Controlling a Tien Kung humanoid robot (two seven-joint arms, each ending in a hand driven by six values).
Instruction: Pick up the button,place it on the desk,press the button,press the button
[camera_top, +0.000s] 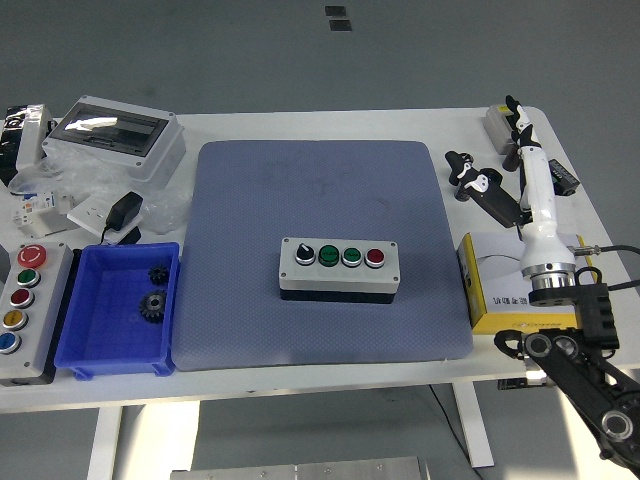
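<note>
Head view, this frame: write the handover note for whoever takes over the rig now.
Right hand: raised over the table's far right corner, fingers spread, holding nothing. Left arm: out of view.
Button box: sits flat near the middle of the blue mat, with a black selector, two green buttons and one red button on top.
Done: the box is already placed.
Left: nothing shows whether any button was pressed; the hand is well away from the box, so treat both presses as pending.

We can read no text, number or brand anywhere here. The yellow box (487, 290) near the table's right edge carries a line of dark print along its top face, and the black and white packet (22, 130) at far left shows markings, but both are too small to make out.
</note>
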